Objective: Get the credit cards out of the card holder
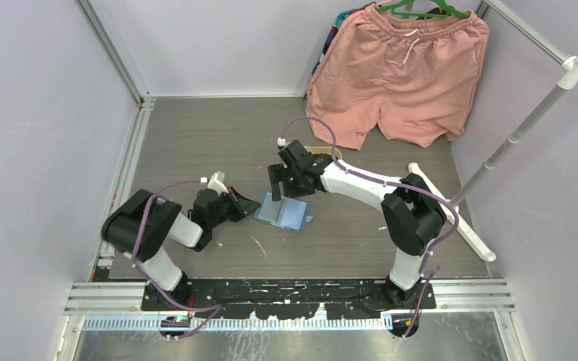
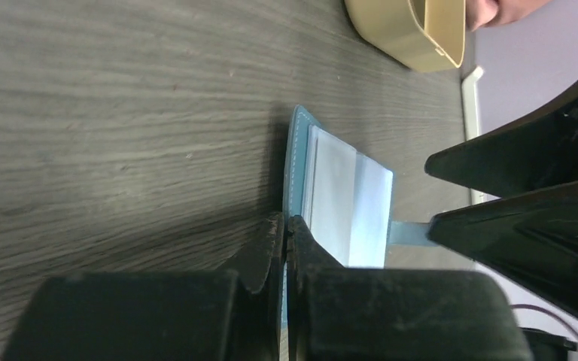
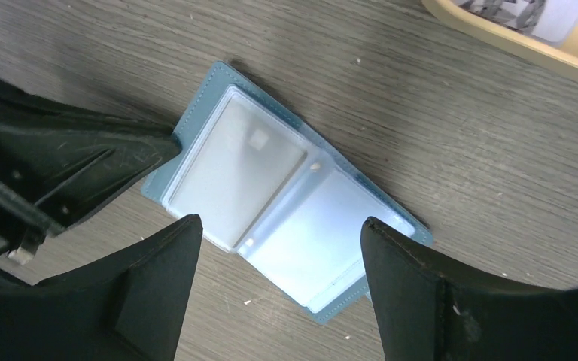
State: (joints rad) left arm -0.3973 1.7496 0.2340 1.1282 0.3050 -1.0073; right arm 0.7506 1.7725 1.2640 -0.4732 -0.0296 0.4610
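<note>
The teal-blue card holder (image 1: 284, 211) lies open flat on the table, its pale clear sleeves facing up (image 3: 286, 210). In its left sleeve a pale credit card (image 3: 233, 169) with a small square mark shows through the plastic. No dark card shows. My left gripper (image 2: 286, 226) is shut on the card holder's left cover edge (image 2: 297, 150), down at table level. Just above the holder, my right gripper (image 3: 278, 224) hangs open, its fingers straddling the right-hand sleeve without touching it.
A tan oval tray (image 3: 512, 41) sits just beyond the holder, also seen from the left wrist (image 2: 406, 37). Pink shorts (image 1: 399, 75) hang on a hanger at the back right. A white rack (image 1: 451, 210) stands along the right side.
</note>
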